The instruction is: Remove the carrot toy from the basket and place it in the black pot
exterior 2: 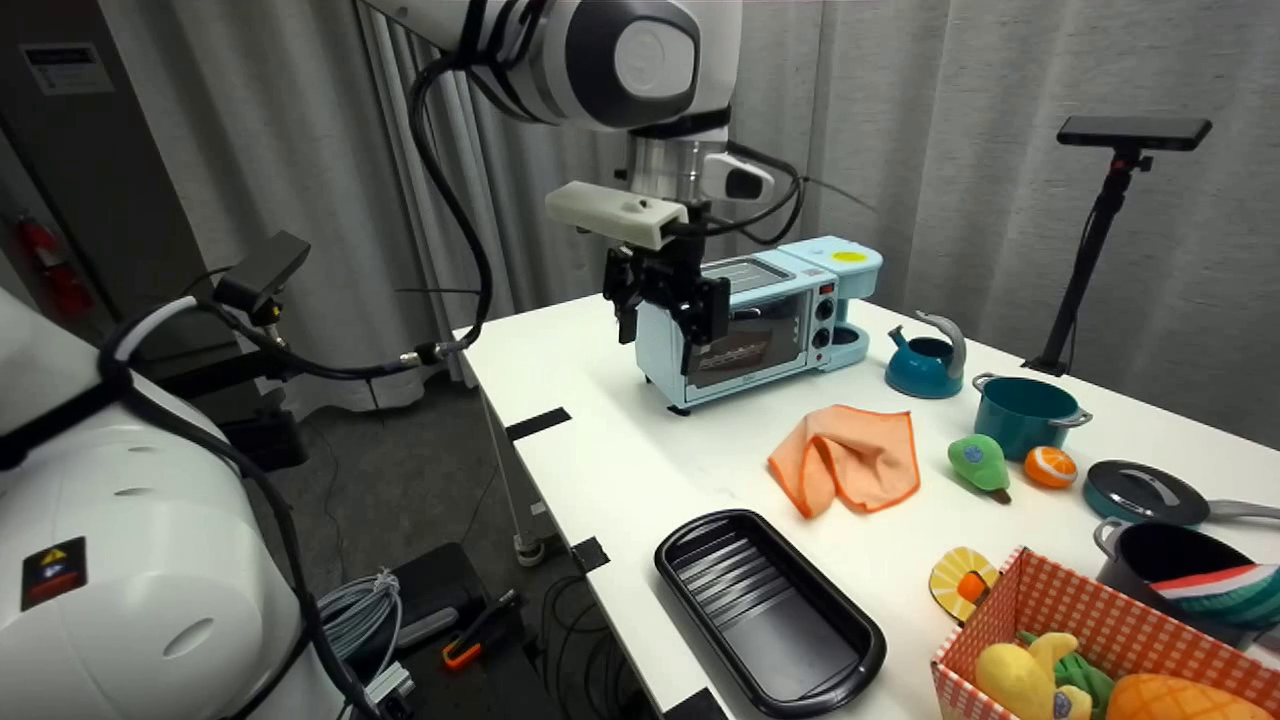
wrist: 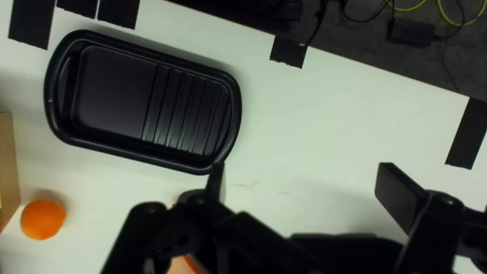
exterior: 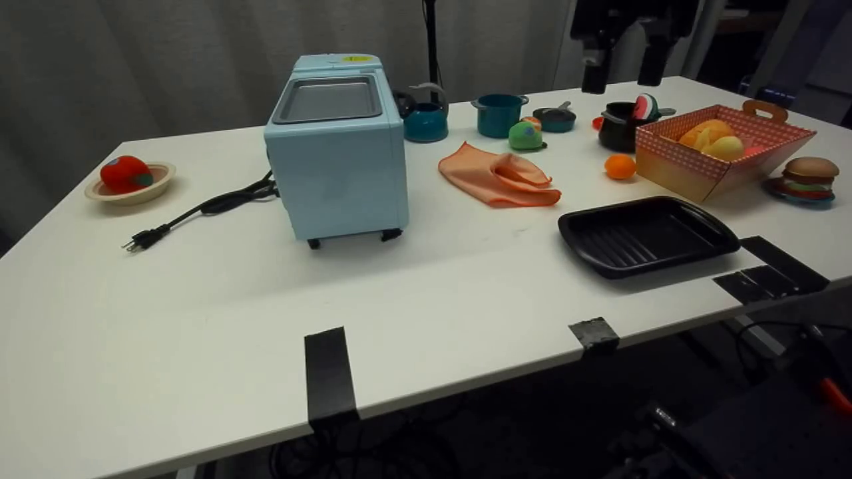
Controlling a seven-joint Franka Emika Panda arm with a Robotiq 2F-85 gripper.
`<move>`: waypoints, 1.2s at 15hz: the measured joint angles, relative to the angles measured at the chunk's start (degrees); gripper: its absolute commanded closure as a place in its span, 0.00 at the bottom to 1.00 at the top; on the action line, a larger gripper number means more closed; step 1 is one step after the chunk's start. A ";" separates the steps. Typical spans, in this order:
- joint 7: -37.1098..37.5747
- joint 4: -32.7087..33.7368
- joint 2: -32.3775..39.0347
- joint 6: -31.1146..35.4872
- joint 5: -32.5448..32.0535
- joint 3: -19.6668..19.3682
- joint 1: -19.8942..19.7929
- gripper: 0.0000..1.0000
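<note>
Two widely parted fingers (exterior: 594, 76) on the black gripper (exterior: 624, 80) in an exterior view, likely spread to enter the slant-sided red-checked basket (exterior: 672, 166), perhaps set beside the black cylindrical pot (exterior: 616, 135) for easy transfer. In an exterior view, cannot spot any tapered orange carrot toy, presumably in that basket with the cross-lined orange toy (exterior 2: 1180, 698). In the wrist view, grips nothing above the white table (wrist: 304, 114).
</note>
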 measured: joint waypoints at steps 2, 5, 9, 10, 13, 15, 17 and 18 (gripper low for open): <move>-0.03 2.25 -1.14 -0.75 -1.95 -1.32 -1.84 0.00; -0.31 6.58 -2.40 -2.33 -4.32 -3.98 -4.82 0.00; -2.26 12.64 -1.55 -2.61 -5.12 -7.93 -8.15 0.00; -2.85 14.09 -0.85 -2.47 -5.12 -8.95 -8.80 0.00; -4.33 18.05 2.64 -1.31 -5.09 -12.03 -10.58 0.00; -5.12 20.27 5.99 0.37 -4.81 -14.03 -11.68 0.00; -5.93 22.30 9.91 2.06 -4.05 -15.76 -12.86 0.00; -6.34 23.33 12.01 2.78 -3.48 -16.44 -13.50 0.00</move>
